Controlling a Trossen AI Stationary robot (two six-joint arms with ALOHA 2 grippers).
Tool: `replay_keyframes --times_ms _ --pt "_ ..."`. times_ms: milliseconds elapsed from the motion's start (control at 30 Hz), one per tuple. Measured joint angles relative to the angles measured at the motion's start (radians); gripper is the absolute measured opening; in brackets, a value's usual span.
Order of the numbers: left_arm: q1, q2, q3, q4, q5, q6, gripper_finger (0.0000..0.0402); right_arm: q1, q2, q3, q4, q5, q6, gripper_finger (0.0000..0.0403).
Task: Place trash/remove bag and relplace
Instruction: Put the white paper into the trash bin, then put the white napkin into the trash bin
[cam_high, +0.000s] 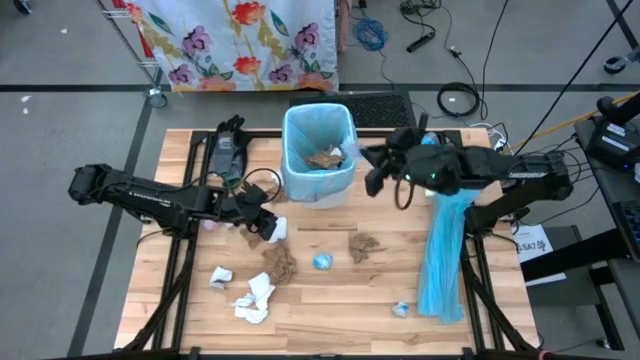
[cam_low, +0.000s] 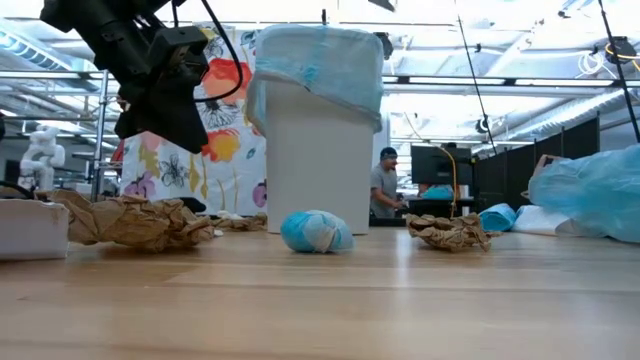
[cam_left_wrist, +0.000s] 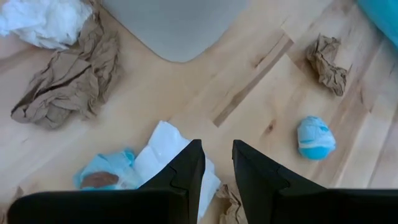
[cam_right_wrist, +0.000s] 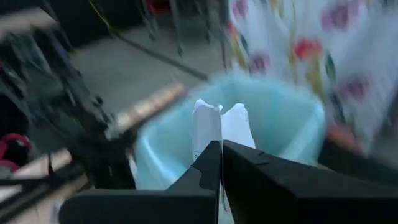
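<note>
Right end effector (cam_right_wrist: 221, 149) is pinching 1 white tissue wad (cam_right_wrist: 219, 124) beside the blue-lined white bin (cam_high: 318, 152); best carrying it fully over the rim before releasing. Left end effector (cam_left_wrist: 217, 163), partly spread, is hovering over counter (cam_high: 330, 300) scraps.

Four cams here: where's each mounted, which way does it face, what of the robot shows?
High: overhead, straight down on table; both arms.
Low: tabletop height, level toward lined bin; left arm upper left.
Left wrist: down past left gripper at white tissue, blue wad.
Right wrist: right gripper, shut on white paper, facing bin.
Shared: high and low both show blue wad, bin.
</note>
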Motion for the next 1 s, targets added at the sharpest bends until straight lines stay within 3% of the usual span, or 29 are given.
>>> replay_keyframes --times_ms 200,400,633,800,1000 --pt "0.000 0.000 0.000 0.024 -0.008 -0.018 0.0090 -0.081 0.053 0.000 0.197 -0.115 -0.203 0.0000" --pt "0.001 0.000 0.000 0.035 -0.115 -0.219 0.0090 -0.148 0.138 0.000 0.181 -0.210 -0.229 0.0000" --pt "0.000 0.000 0.000 0.036 -0.104 -0.335 0.0101 -0.237 0.186 -0.002 0.134 -0.437 -0.222 0.0041" --pt "0.000 0.010 0.000 0.035 -0.137 -0.369 0.0136 -0.280 0.175 -0.002 0.070 -0.440 -0.225 0.0095" --pt "0.000 0.013 0.000 0.033 -0.095 -0.335 0.0147 -0.325 0.041 -0.002 -0.173 -0.435 -0.221 0.0130"
